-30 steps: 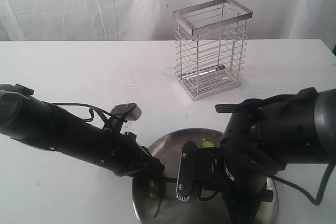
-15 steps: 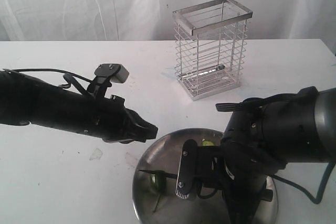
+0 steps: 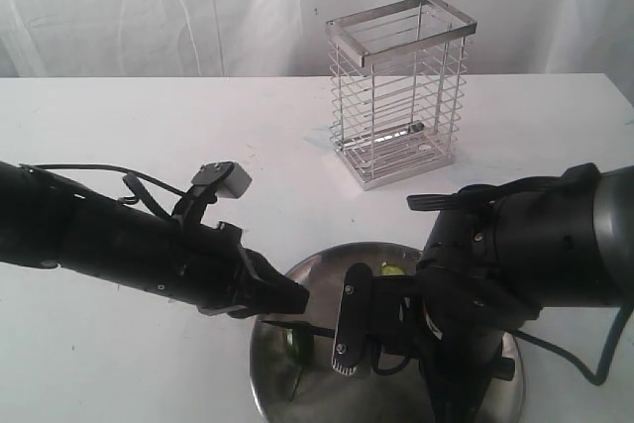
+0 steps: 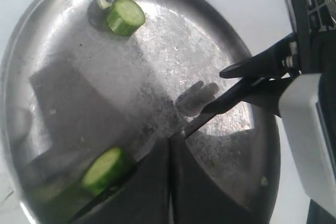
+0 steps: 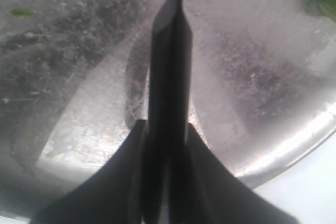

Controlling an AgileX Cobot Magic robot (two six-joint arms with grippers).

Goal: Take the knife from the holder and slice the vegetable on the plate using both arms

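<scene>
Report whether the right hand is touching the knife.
Touching. In the right wrist view the right hand clamps the knife by its black handle, no gap at either finger.

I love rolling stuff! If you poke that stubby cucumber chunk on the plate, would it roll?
Maybe: the cucumber chunk is round, yet its cut face looks flat, so it might just slide. The steel plate looks smooth.
</scene>
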